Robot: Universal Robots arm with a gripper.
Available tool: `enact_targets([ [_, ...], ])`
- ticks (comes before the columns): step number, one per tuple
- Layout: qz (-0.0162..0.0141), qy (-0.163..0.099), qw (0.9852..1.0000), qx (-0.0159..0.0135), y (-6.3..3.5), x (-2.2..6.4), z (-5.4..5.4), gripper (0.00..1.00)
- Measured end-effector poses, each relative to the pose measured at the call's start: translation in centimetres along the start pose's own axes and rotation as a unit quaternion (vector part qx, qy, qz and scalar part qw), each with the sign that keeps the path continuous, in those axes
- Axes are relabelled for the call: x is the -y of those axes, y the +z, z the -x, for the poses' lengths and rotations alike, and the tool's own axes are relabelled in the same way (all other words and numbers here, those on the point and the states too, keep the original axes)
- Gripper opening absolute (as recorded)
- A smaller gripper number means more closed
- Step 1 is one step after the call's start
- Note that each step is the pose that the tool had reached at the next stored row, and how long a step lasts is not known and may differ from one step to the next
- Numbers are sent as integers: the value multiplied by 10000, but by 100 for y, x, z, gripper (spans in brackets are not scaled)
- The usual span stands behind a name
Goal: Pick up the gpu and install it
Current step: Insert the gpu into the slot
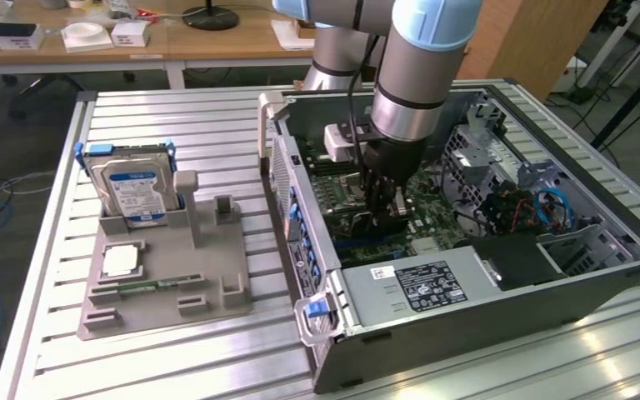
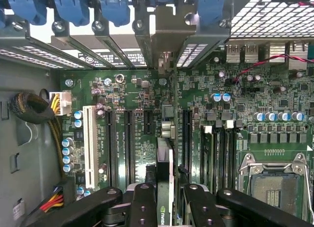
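the black two-fingered gripper [image 2: 165, 207] is clamped on the thin green-edged gpu card [image 2: 165, 188], seen edge-on in the wrist view — the fingers [image 2: 143, 205] press its two faces and a logo shows on the top edge. the card hangs upright between them, its silver metal bracket end [image 2: 165, 50] reaching toward the slotted rear wall with the blue plastic retention clips [image 2: 68, 9]. below it lies the green motherboard [image 2: 235, 104], with long black expansion slots [image 2: 129, 143] on one side of the card and another on the other side; whether the card's edge is already touching a slot, i cannot tell.

in the exterior view the grey robot arm [image 1: 415, 75] reaches straight down into the open dark-grey computer case [image 1: 620, 208] on the slatted metal table [image 1: 164, 108].

judged from this, the pick-up is done and the install is in hand — the next move calls for the card's edge lined up true with its slot and a square downward press.
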State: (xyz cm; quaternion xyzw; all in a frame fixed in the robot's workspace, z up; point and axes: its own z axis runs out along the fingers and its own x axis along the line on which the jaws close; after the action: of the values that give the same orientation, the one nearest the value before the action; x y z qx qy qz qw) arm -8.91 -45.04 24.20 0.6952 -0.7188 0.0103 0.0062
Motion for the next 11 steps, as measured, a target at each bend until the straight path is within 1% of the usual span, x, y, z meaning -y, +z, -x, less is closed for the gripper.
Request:
enact_targets([
  [7,0,0,10000,1,1,0,0,26],
  [11,-1,-1,10000,-1,31,0,1,26],
])
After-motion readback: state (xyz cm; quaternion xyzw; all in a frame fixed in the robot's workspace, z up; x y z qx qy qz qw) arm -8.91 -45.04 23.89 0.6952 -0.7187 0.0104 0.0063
